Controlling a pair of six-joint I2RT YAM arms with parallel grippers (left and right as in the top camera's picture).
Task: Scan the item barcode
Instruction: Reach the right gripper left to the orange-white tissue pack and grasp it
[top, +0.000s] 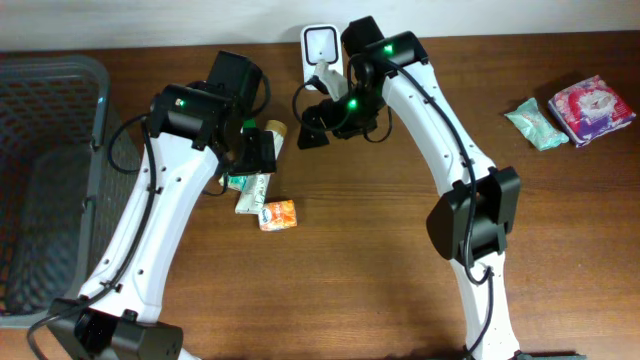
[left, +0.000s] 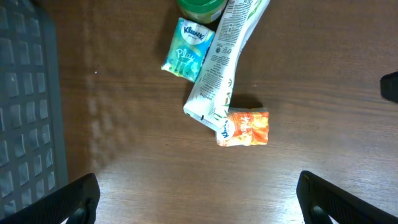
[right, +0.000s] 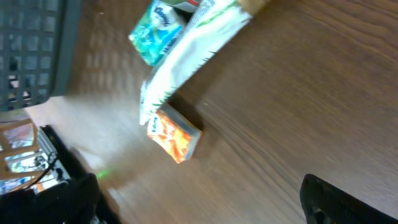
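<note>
You have the basket (top: 50, 150) at far left. Left jaws stand wide, empty, above the bench (top: 380, 250). Below them: tissues (left: 188, 50), tube (left: 217, 68), and orange pack (left: 244, 128) touching the tube's end. Scanner (top: 319, 45) at back centre. Right jaws wide, empty, just in front of it. Teal pack (top: 536, 124) and pink pack (top: 590, 108) lie far right, side by side.

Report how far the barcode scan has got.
Done: nothing yet; no item is lifted. In hand: left claw hangs open and empty over the orange pack, white tube and Kleenex pack; right claw is open too. Left: grip one, show its barcode to the white scanner.
</note>
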